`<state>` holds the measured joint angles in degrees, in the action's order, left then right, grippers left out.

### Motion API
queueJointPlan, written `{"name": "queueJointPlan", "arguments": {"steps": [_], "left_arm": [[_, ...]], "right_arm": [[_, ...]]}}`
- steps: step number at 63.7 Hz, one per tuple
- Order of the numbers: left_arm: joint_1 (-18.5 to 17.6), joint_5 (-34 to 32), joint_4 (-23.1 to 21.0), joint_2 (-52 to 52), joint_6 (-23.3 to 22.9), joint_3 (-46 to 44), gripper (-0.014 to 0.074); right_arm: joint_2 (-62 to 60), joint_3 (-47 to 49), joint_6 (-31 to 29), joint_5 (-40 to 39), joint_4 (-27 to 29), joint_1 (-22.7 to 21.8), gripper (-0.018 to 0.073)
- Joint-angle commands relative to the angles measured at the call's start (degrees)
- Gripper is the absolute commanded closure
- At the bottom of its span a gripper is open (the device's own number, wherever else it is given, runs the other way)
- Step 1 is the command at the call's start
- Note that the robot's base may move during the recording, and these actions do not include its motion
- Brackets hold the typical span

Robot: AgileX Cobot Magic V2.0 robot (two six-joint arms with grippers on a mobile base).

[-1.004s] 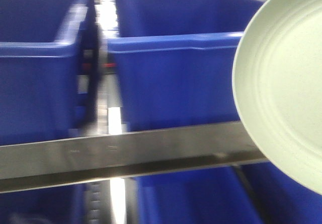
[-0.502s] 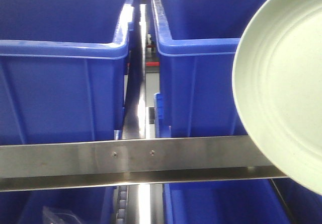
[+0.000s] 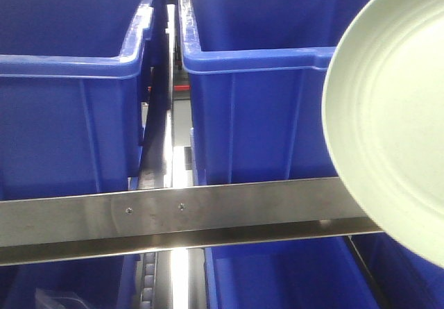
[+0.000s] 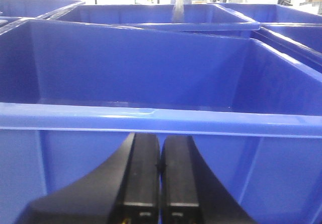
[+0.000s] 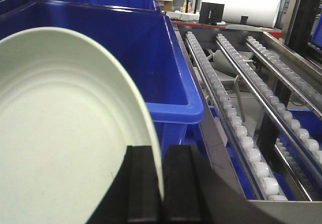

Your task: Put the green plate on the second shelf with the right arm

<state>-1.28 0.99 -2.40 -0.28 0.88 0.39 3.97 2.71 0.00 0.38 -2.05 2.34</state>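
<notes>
The green plate (image 3: 388, 121) fills the right side of the front view, held on edge and tilted, in front of a blue bin (image 3: 257, 87). In the right wrist view the same green plate (image 5: 65, 133) stands to the left, its rim pinched between the black fingers of my right gripper (image 5: 162, 183), which is shut on it. My left gripper (image 4: 160, 178) sits just below the near rim of a blue bin (image 4: 151, 118), its two black fingers pressed together with nothing between them. The shelf itself shows as a steel rail (image 3: 173, 215) across the front view.
Two blue bins (image 3: 69, 94) stand side by side behind the steel rail, with more blue bins (image 3: 277, 274) on the level below. Right of the plate, roller tracks (image 5: 236, 113) run away from me. A white roll (image 5: 241, 7) lies far back.
The view has swung: the bins and the gap between them shifted right, then back left a little. The plate keeps the same place at the right of the front view.
</notes>
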Motion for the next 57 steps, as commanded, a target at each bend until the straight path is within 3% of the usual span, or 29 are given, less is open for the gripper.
{"name": "queueJointPlan", "arguments": {"steps": [1,13,26,41,57], "left_arm": [[-0.4,-4.7,-0.3,-1.0,-0.1,2.4,0.0466],[-0.4,-4.7,-0.3,-1.0,-0.1,2.4,0.0466],[-0.4,-4.7,-0.3,-1.0,-0.1,2.4,0.0466],[-0.4,-4.7,-0.3,-1.0,-0.1,2.4,0.0466],[-0.4,-4.7,-0.3,-1.0,-0.1,2.4,0.0466]], "right_arm": [[0.4,2.0,0.4,-6.8,-0.1,-0.4,0.0502],[0.4,2.0,0.4,-8.2,-0.1,-0.4,0.0502],[0.7,4.3,2.7,-26.9,0.2,-0.4,0.0502],[6.5,15.6,3.1,-18.6,0.5,-0.3,0.0502],[28.4,25.9,3.1,-19.7,0.5,-0.3,0.0502]]}}
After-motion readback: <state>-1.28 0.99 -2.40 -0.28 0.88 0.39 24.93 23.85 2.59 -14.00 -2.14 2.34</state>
